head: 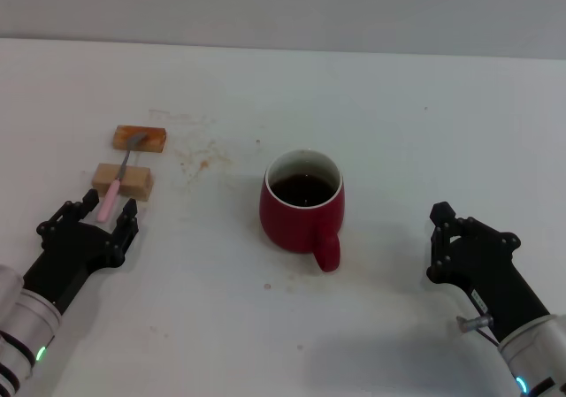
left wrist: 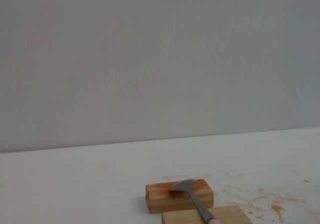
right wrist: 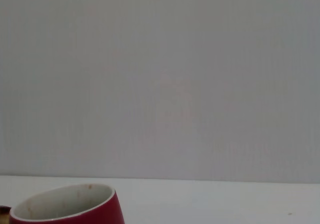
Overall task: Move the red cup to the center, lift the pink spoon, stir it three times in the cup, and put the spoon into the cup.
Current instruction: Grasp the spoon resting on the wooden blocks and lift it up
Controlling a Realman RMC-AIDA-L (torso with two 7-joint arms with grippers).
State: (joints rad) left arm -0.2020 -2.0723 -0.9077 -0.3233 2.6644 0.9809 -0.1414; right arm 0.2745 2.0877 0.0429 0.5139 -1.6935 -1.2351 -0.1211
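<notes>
The red cup (head: 301, 213) stands near the table's middle with dark liquid inside, its handle toward me; its rim shows in the right wrist view (right wrist: 70, 210). The pink spoon (head: 113, 192) lies across two wooden blocks at the left, grey bowl on the far block, pink handle pointing toward me; it also shows in the left wrist view (left wrist: 192, 196). My left gripper (head: 99, 215) is open, its fingers on either side of the handle's near end, and it is not closed on the spoon. My right gripper (head: 435, 242) is shut and empty, to the right of the cup and apart from it.
An orange-brown block (head: 140, 138) and a tan block (head: 124, 182) carry the spoon; both show in the left wrist view (left wrist: 179, 198) (left wrist: 230, 216). Brown stains (head: 199, 156) mark the white table between blocks and cup. A grey wall lies behind.
</notes>
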